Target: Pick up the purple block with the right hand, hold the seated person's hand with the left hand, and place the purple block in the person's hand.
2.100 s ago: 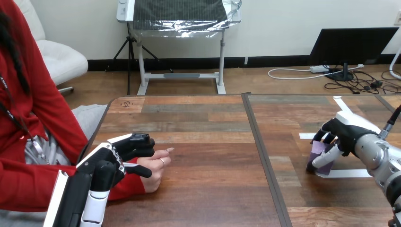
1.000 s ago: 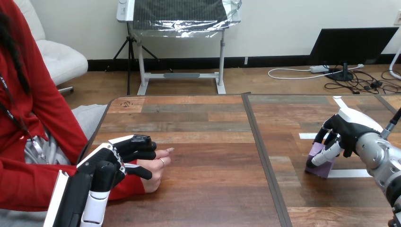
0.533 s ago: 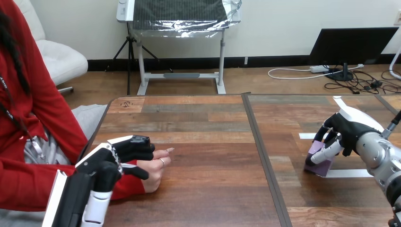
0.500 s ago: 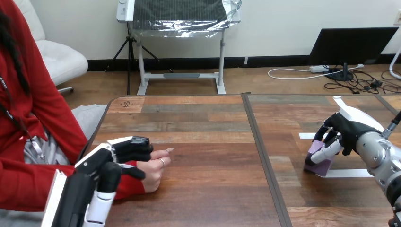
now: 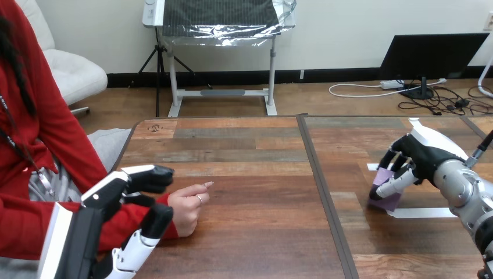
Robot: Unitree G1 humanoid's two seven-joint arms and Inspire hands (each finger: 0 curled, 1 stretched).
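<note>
My right hand [image 5: 426,156] is at the table's right, fingers and thumb curled round the purple block [image 5: 388,196]. The block is tilted and seems just clear of the table [image 5: 250,168]. At the left, the person's hand [image 5: 187,204] rests on the table loosely curled, its index finger pointing right. My left hand [image 5: 110,195] is beside it at the red-sleeved wrist. Its fingers [image 5: 148,173] reach fairly straight over the wrist and its thumb [image 5: 152,224] is spread apart below it. The wrist lies between them, not gripped.
White tape strips [image 5: 423,213] mark the table under and behind the block. A raised seam [image 5: 323,192] runs front to back between the two tabletops. The person's red sleeve [image 5: 35,221] lies along the left edge.
My right hand has carried the purple block a little left and up. My left hand has turned a little and its thumb has swung away below the person's wrist.
</note>
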